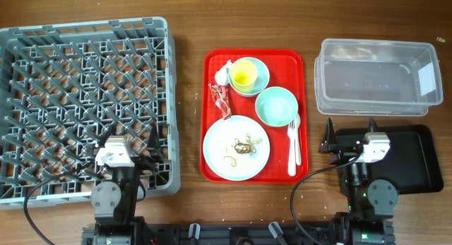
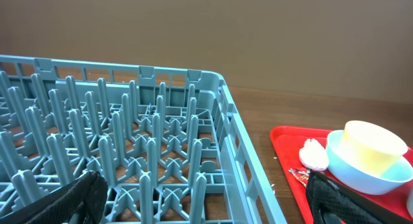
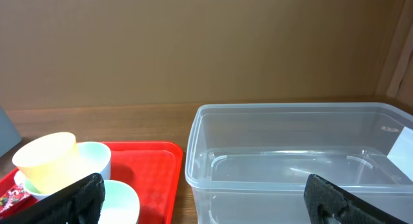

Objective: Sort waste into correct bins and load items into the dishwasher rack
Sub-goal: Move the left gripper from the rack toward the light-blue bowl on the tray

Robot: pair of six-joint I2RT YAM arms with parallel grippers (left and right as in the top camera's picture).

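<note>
dishwasher rack (image 1: pixel 85 26) cropped left, wrapper (image 1: pixel 219 98) print unreadable

The left arm (image 1: pixel 111 198) and right arm (image 1: pixel 380 195) are black, with round joint housings. Each carries a white wrist module (image 1: pixel 113 155). Black cables (image 1: pixel 293 199) loop from each base. The fingers (image 2: pixel 74 199) are matte black.

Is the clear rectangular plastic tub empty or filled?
Empty. The clear rectangular plastic tub shows only its bare floor in both views.

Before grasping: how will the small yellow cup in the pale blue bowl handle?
The small yellow cup looks empty and plastic, so probably light. It sits off-centre in the round pale blue bowl, so a push may tip it or drag the bowl along.
</note>
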